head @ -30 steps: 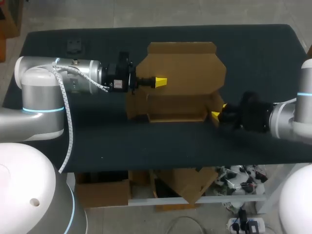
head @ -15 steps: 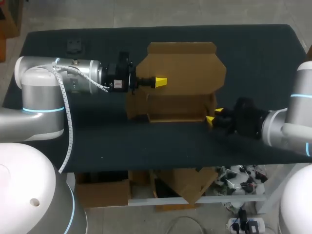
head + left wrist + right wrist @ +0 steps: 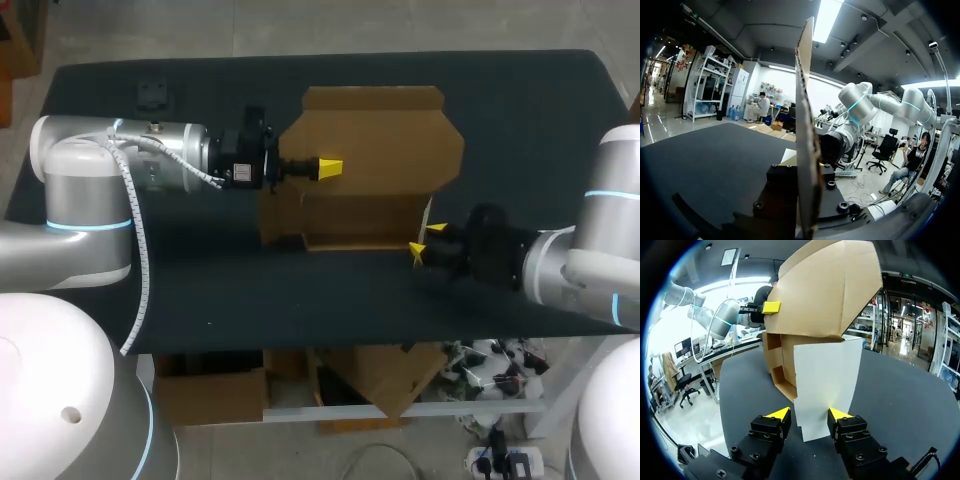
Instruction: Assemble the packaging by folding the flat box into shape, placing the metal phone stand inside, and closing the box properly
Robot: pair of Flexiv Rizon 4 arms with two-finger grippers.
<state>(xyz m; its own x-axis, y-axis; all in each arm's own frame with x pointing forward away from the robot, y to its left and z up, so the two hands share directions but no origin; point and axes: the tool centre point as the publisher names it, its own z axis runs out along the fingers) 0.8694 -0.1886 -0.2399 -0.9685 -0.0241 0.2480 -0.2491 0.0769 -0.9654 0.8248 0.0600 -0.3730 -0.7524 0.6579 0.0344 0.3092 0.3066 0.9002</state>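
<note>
Brown cardboard box (image 3: 370, 150), partly folded, sits mid-bench on the dark bench (image 3: 520, 120). Its large lid panel is spread toward the far side and its shallow tray part lies toward the near side.

Left claw (image 3: 328, 166): it comes in from the left side and is pinched on the lid panel near that panel's left edge. One yellow tip shows on the panel's upper face. In the left wrist view the panel (image 3: 805, 125) runs edge-on through the middle of the claw, upright between the black finger blocks.

Right claw (image 3: 425, 240): it comes in from the right side, low at the box's near right corner, with its fingers spread. In the right wrist view a white flap (image 3: 827, 375) of the box stands between the two yellow tips (image 3: 809, 414), its flat face toward the camera. Whether both tips touch its edges cannot be told. The brown body (image 3: 825, 295) rises behind the flap.

Small dark object (image 3: 153, 95): far left corner of the bench, well apart from the box; too small to identify.
</note>
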